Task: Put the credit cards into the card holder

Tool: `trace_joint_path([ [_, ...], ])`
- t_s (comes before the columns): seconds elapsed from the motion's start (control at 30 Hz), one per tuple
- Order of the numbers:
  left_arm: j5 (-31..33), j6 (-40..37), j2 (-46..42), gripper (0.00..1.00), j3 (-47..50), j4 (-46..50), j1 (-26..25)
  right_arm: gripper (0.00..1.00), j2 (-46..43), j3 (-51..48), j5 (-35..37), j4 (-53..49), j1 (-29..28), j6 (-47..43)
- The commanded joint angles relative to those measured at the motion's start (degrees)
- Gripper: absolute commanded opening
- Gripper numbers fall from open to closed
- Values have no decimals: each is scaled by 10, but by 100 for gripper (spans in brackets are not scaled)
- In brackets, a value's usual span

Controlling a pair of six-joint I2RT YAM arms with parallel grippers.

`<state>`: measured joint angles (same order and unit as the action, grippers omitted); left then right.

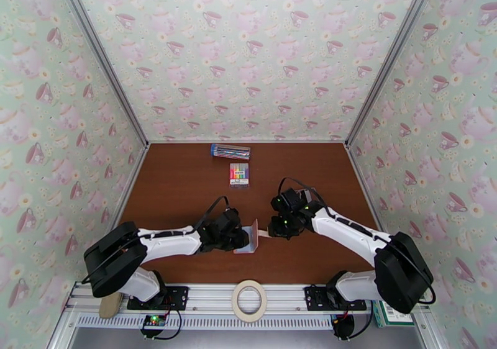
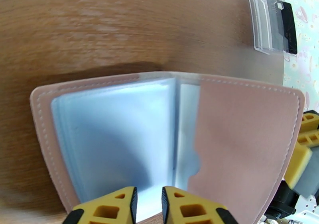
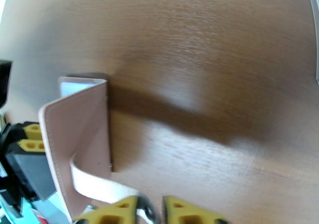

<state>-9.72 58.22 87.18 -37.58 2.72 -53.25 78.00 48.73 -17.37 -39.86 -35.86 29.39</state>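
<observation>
Yellow-tipped and closest to the lens, the left gripper (image 2: 149,205) has its jaws apart over the lower edge of the card holder (image 2: 239,141). The side with the grey-blue inner pockets lies on the table and the dusty-pink wallet's other cover stands up, the two spread open toward the left wrist camera.

Opposite it, the right gripper (image 3: 150,209) sits at the end of the closing strap (image 3: 99,185). Its jaws stand slightly apart with the strap's tip lying against one finger, and I cannot tell whether they pinch it or are clear of it.

The credit cards (image 2: 279,21) lie flat on the surface (image 2: 119,25), well apart from the holder, beyond its far cover and toward the right-hand wall. A clear one is stacked with a dark grey one, and their long axis runs away from the left wrist. That puts them on the right arm's side, so I judge the right arm nearer for fetching one, with the left over by the pockets. No card is in a pocket yet.
</observation>
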Motion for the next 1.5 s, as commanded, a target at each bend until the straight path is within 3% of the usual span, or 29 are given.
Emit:
trace_joint_path([
  [0.0,-10,-14,5,26,-17,-13,-4,41,-29,51,-9,-29,3,5],
  [0.17,-11,-29,-3,26,-37,-7,-4,48,-54,89,4,-41,3,13],
  [0.37,-18,-39,17,26,-69,4,-7,47,-73,88,3,-40,3,28],
  [0.57,-25,-43,55,25,-97,1,-14,36,-100,87,1,-47,3,34],
  [0.77,-32,-49,98,23,-121,3,-19,32,-122,83,10,-53,3,49],
  [1.03,-42,-52,124,21,-128,4,-20,16,-137,24,-27,9,3,98],
  [1.47,-35,-45,124,20,-125,13,-25,10,-63,-44,-46,79,3,132],
])
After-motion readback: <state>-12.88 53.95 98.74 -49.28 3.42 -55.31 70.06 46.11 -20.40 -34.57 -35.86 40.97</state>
